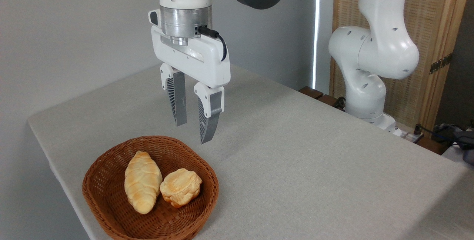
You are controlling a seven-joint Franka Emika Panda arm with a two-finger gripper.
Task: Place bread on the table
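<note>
The bread (181,187), a small lumpy golden bun with a pale top, lies in the right half of a brown wicker basket (111,216) at the table's front left. It touches a longer pale braided loaf (142,181) on its left. My gripper (192,133) hangs open above the basket's far rim, fingers pointing down, with nothing between them. It is up and slightly behind the bun, well apart from it. The table (296,166) is covered in plain grey-beige cloth.
The arm's white base (364,95) stands at the table's far right edge. Behind it is a wooden slatted screen (433,29). Dark cables and gear (455,136) lie off the right corner. A grey wall runs along the back left.
</note>
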